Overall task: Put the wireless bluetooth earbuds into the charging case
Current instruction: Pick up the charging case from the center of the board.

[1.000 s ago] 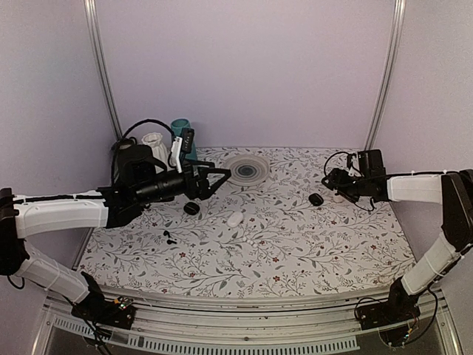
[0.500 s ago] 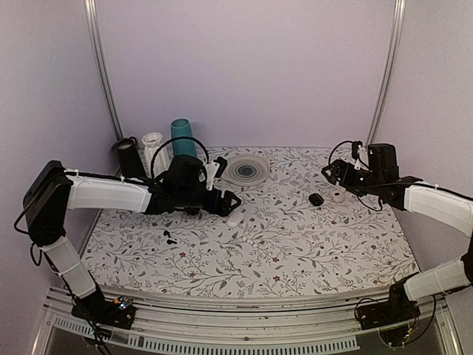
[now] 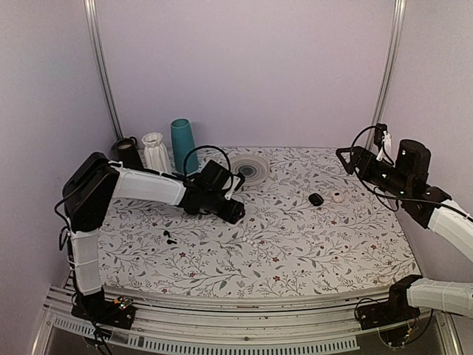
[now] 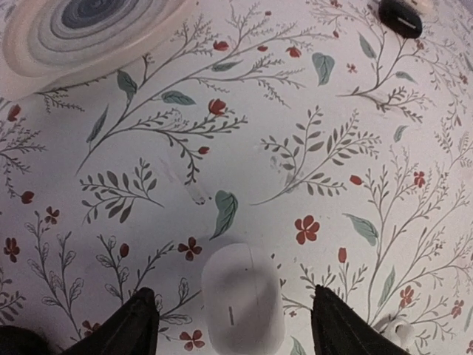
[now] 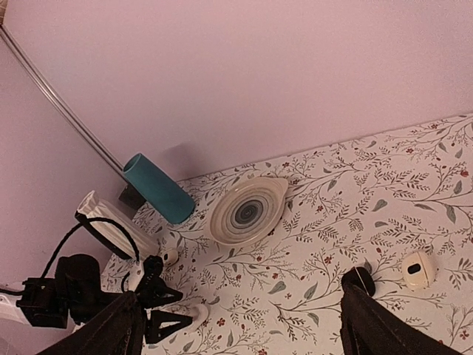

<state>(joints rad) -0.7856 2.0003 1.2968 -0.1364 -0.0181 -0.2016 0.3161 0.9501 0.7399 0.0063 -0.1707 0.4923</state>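
Note:
A closed white charging case [image 4: 242,299] lies on the floral table between my left gripper's [image 4: 238,327] open fingers, with a gap on each side. In the top view that gripper [image 3: 234,212] hides it. A pale white earbud [image 4: 392,330] lies just to its right, faint in the top view [image 3: 253,242]. Black earbuds [image 3: 168,237] lie at the table's left. A black case [image 3: 316,199] and a second white case [image 3: 338,197] sit at the right. My right gripper [image 3: 353,160] hangs open above them, holding nothing; in its own view [image 5: 244,333] both cases [image 5: 360,279] [image 5: 418,270] show.
A striped plate [image 3: 247,168] lies at the back centre. A black vase [image 3: 127,151], a white ribbed vase [image 3: 155,151] and a teal vase [image 3: 181,137] stand at the back left. Side walls close in the table on both sides.
My left arm has swung right and down, bringing its fingers around the white case, and the jaws have narrowed. My right arm has pulled up and back to the right, away from the two cases.

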